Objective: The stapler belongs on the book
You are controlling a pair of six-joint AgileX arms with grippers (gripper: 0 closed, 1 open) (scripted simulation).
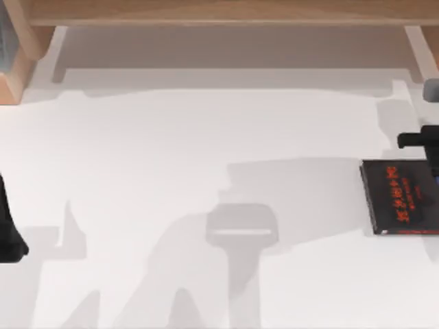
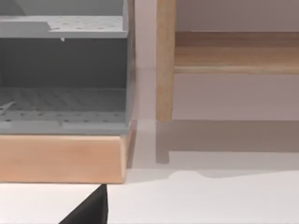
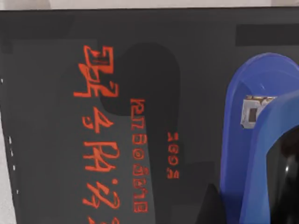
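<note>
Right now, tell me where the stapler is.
The stapler is at the table's far right edge, over the book, at my right gripper.

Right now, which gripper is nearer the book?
Right. The right gripper is over the book at the table's right edge, with the stapler. The left gripper sits at the far left edge.

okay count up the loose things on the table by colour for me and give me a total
Black: 1, the book with red characters.
Blue: 1, the stapler, over the book's cover at the right gripper.
Total: 2
</note>
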